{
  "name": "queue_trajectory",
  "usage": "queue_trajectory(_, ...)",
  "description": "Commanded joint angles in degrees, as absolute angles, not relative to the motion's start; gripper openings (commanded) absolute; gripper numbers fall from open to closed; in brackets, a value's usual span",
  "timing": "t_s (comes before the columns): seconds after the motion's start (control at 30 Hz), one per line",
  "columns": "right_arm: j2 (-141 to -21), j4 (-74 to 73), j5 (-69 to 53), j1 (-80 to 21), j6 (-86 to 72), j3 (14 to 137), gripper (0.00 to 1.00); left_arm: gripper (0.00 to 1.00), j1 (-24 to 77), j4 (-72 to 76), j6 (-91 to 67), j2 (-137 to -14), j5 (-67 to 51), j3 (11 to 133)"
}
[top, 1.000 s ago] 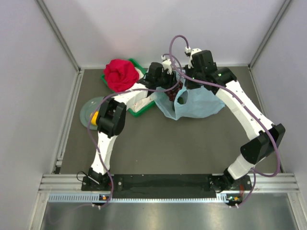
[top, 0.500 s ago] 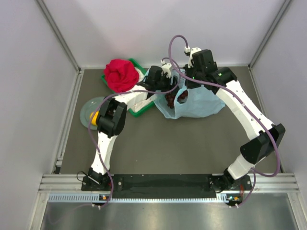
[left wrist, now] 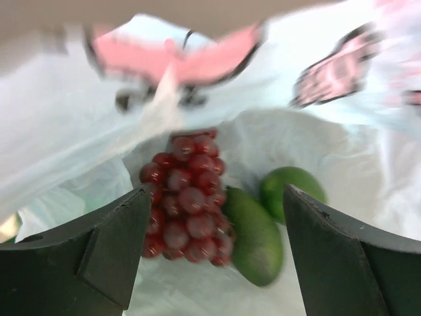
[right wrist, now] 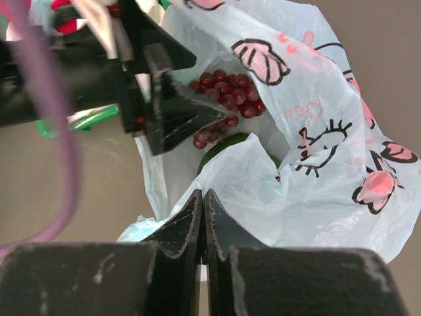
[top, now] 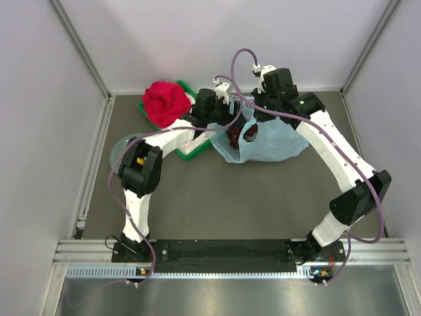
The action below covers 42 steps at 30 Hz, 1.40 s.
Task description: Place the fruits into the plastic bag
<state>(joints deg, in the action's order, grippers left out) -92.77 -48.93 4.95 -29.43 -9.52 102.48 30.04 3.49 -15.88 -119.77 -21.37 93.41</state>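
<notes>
At the back of the table, the left gripper [left wrist: 217, 197] has let go. Its jaws, half closed a second ago over the mouth of the plastic bag [top: 276, 141], now stand wide apart and empty, and the hand has hardly moved. The grapes [left wrist: 184, 197] lie inside the bag, touching a dark green fruit [left wrist: 253, 237], with a rounder green fruit [left wrist: 293, 191] just beside it. So three fruits look to be in. The right gripper [right wrist: 202, 204] has its fingers pressed together, pinching the bag's near rim as far as I can tell, which holds the mouth open. The yellow citrus that showed on the plate [top: 118, 148] is now partly hidden behind the left elbow; I judge it is the one left. The bag bears pink cartoon shapes outlined in black, but I can read no words or brand.
</notes>
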Motion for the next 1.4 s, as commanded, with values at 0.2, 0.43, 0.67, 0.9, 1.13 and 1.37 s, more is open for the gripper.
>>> queue_trajectory(0.2, -92.7, -47.4, 5.6, -28.8, -9.2, 104.8, 0.0, 0.86, 30.0, 7.5, -15.6, -104.5, -24.1, 87.5)
queue_trajectory(0.43, -93.3, -46.1, 5.3, -28.8, -11.1, 104.3, 0.0, 0.86, 29.5, 1.6, -13.3, -100.8, -28.4, 88.1)
queue_trajectory(0.67, -93.2, -44.4, 5.0, -28.8, -13.5, 102.7, 0.0, 0.86, 29.1, -3.5, -15.1, -103.5, -36.1, 86.8)
queue_trajectory(0.9, -92.9, -42.6, 4.8, -28.9, -15.5, 101.2, 0.0, 0.86, 29.1, -12.0, -11.0, -107.3, -41.6, 92.7)
queue_trajectory(1.13, -92.8, -42.1, 4.7, -28.8, -17.5, 100.8, 0.0, 0.86, 29.2, -10.0, -13.0, -106.0, -44.1, 93.9)
queue_trajectory(1.37, -92.6, -41.8, 4.9, -28.8, -18.5, 100.1, 0.0, 0.86, 28.9, -10.1, -12.7, -101.3, -41.8, 94.7)
